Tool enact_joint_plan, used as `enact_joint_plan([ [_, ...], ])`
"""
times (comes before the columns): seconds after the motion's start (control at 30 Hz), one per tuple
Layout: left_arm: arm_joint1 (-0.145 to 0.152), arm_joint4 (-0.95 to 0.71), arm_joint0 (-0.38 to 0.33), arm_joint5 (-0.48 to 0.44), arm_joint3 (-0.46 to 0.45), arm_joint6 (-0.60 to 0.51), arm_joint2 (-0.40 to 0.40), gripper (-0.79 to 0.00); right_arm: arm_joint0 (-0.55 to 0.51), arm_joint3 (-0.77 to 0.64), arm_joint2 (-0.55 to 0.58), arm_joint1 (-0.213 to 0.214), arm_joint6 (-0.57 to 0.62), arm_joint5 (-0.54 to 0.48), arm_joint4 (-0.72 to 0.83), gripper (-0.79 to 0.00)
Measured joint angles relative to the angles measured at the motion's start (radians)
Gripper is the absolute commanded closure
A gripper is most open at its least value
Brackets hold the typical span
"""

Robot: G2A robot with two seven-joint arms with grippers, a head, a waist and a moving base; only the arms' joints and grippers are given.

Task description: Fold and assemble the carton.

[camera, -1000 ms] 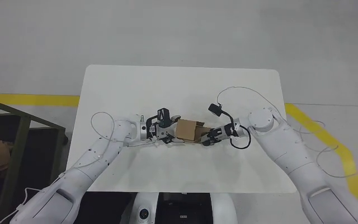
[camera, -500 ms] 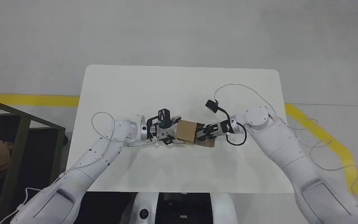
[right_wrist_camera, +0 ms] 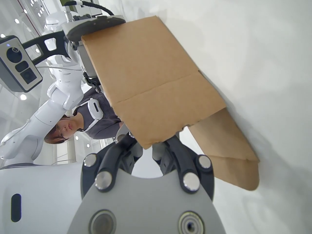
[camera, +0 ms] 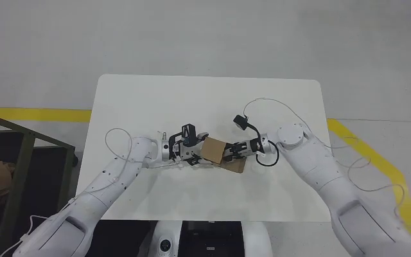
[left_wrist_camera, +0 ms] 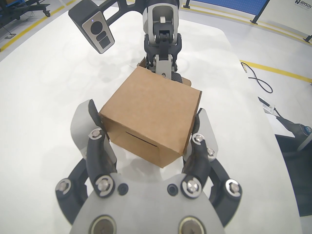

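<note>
Far to the left of the carton (camera: 214,150), past the edge of the white worktop (camera: 128,96), a yellow line (camera: 45,115) ran across the grey floor. Nearer the carton, the left arm (camera: 138,154) lay low over the worktop and pointed at the carton's left end. The left jaws stood wide apart, with one finger (left_wrist_camera: 81,125) against each side wall of that end, so they held the carton across its full width.

The carton itself was brown and folded into a box shape. It was held about midway across the worktop, on the half nearer the robot. Its left end was closed and bore a thin slit (left_wrist_camera: 141,140).

At the carton's right end, a side flap (right_wrist_camera: 170,108) reached out past a crease towards the right jaws. A lower flap (right_wrist_camera: 231,166) with a rounded corner stuck out and hung clear above the worktop. The right jaws sat at the edge of the side flap, but whether they pinched it could not be told. The right arm (camera: 302,144) stretched away to the right of the carton.
</note>
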Motion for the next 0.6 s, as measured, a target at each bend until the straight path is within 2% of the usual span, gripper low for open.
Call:
enact_joint_plan([
  [0.6, -0.003, -0.011, 0.006, -0.002, 0.0, -0.024, -0.01, -0.68, 0.03, 0.093, 0.009, -0.024, 0.008, -0.063, 0.012, 0.0],
])
